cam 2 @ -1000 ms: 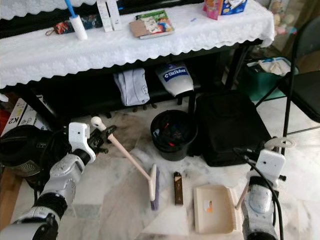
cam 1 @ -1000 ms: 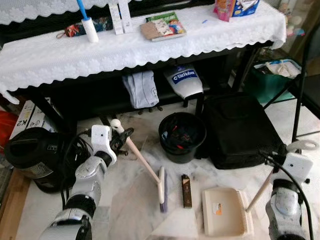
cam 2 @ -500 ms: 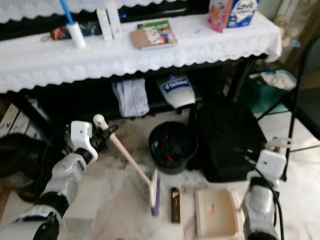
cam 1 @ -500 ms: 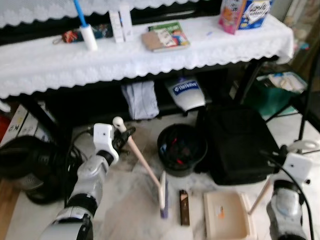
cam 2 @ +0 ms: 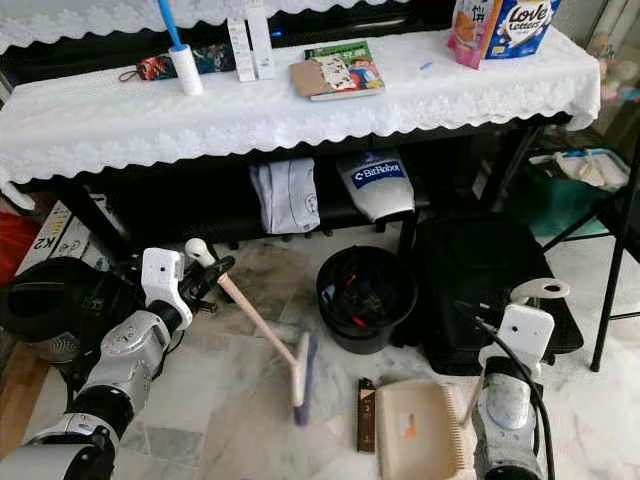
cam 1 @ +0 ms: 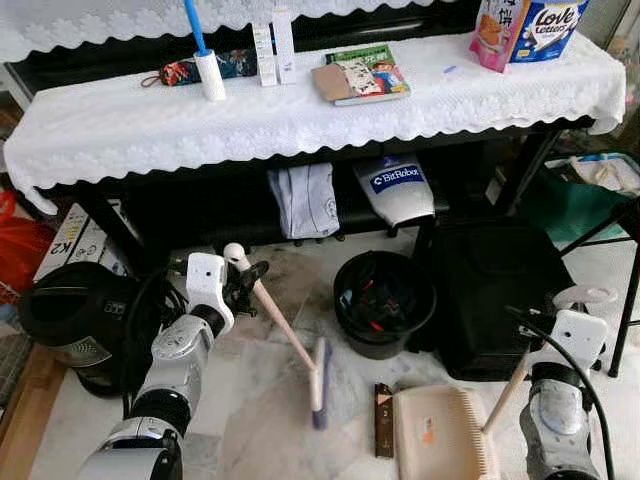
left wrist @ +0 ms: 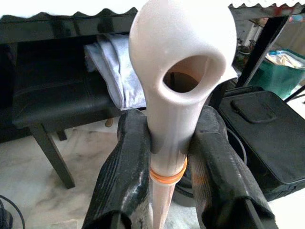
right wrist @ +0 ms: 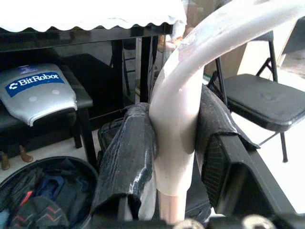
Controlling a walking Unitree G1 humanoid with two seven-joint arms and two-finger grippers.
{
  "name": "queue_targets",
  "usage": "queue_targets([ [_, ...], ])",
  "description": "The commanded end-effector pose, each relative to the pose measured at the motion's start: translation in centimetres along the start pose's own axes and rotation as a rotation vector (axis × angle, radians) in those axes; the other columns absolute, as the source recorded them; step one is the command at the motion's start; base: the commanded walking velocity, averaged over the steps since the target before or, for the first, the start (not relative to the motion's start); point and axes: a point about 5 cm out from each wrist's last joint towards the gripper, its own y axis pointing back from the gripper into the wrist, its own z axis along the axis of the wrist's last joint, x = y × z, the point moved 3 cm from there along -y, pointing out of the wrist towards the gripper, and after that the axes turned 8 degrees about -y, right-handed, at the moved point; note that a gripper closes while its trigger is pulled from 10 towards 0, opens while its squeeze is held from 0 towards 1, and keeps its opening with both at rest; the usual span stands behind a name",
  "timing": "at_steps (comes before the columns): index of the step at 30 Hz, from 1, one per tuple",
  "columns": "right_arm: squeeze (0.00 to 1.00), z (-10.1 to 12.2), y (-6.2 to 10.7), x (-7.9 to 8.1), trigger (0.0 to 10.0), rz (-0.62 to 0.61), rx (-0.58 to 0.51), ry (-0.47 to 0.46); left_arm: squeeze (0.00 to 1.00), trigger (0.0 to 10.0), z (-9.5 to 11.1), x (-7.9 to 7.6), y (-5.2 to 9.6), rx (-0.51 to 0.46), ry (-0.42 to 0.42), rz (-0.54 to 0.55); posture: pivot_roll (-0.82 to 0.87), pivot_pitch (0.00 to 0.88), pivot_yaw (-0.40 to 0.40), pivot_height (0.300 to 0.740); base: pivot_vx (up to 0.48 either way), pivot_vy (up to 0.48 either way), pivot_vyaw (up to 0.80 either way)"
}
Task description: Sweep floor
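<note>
your left tool (left wrist: pixel 164 157) is clenched on the broom (cam 1: pixel 318 367), your right tool (right wrist: pixel 174 157) on the dustpan (cam 1: pixel 440 435); the brown object (cam 1: pixel 383 433) lies between them on the floor, so drag the bristles low toward the pan's lip.

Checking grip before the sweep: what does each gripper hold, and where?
Left gripper: broom, near its handle's top end. Right gripper: dustpan, by its handle's curved top.

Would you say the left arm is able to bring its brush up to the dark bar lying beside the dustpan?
Probably yes: the left gripper grips the brush, whose head rests on bare floor just left of the dark bar, with nothing between them.
</note>
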Motion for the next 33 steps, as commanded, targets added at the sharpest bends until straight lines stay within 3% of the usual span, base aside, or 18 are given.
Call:
queue_targets([
  [1, 0.00, 0.0, 0.0, 0.0, 10.0, -0.002, 0.001, -0.007, 0.00, 10.0, -0.2, 0.6, 0.4, 0.008, -0.018, 0.014, -0.13, 0.106, 0.080, 0.740, 0.000, 0.000, 0.00],
  [11, 0.00, -0.1, 0.0, -0.4, 10.0, -0.008, 0.005, 0.002, 0.00, 10.0, -0.9, 0.3, 0.5, 0.014, 0.052, 0.043, -0.14, 0.116, 0.077, 0.740, 0.000, 0.000, 0.00],
  [16, 0.00, -0.6, 0.5, -0.7, 10.0, -0.015, 0.026, 0.021, 0.00, 10.0, -1.1, 0.5, 0.5, 0.010, 0.146, 0.092, -0.14, 0.129, 0.073, 0.740, 0.000, 0.000, 0.00],
  [33, 0.00, -1.8, 1.3, -0.6, 10.0, 0.017, 0.068, 0.054, 0.00, 10.0, -2.4, 1.5, 1.9, 0.038, 0.144, 0.155, -0.14, 0.149, 0.059, 0.740, 0.000, 0.000, 0.00],
])
